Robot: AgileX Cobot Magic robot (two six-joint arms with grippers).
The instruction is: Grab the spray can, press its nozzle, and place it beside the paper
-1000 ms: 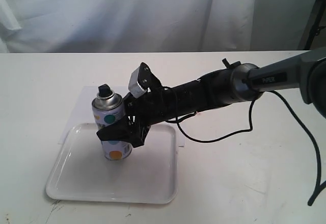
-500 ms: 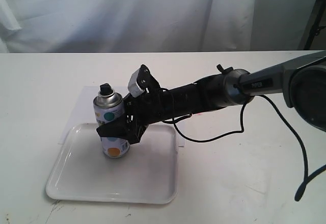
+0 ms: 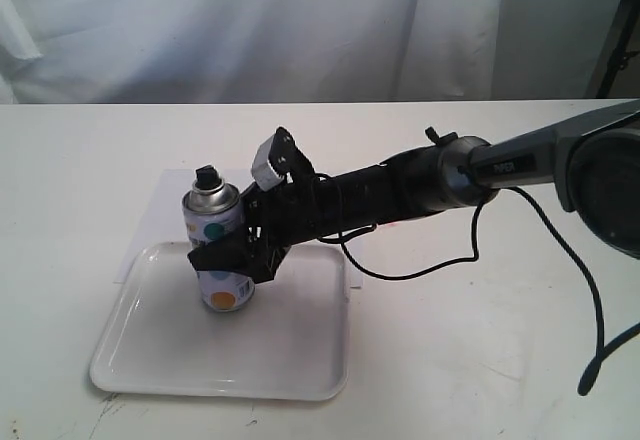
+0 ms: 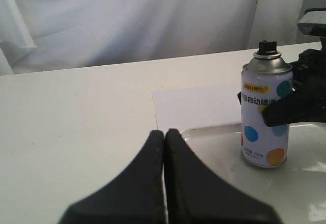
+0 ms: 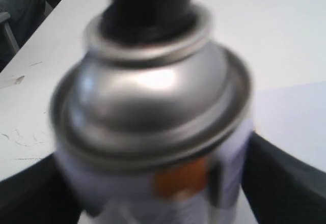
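The spray can [image 3: 220, 250] stands upright on the white tray [image 3: 215, 390], its black nozzle [image 3: 206, 175] on top. My right gripper [image 3: 225, 260] reaches in from the right, with one black finger on each side of the can's middle. In the right wrist view the silver dome of the can [image 5: 153, 107] and its nozzle [image 5: 150, 0] fill the picture, with the gripper [image 5: 153, 188] flanking the label. The paper [image 3: 165, 195] lies flat under the tray's far left corner. My left gripper [image 4: 164, 134] is shut and empty, well short of the can [image 4: 265, 127].
The tray's rim [image 4: 214, 147] overlaps the paper [image 4: 198, 107]. A black cable [image 3: 420, 270] loops over the table to the right of the tray. White cloth hangs behind the table. The table's front edge is out of view.
The right arm has dropped slightly at its elbend and the can has shifted a touch with it. Over the last half second nothing visibly moved.
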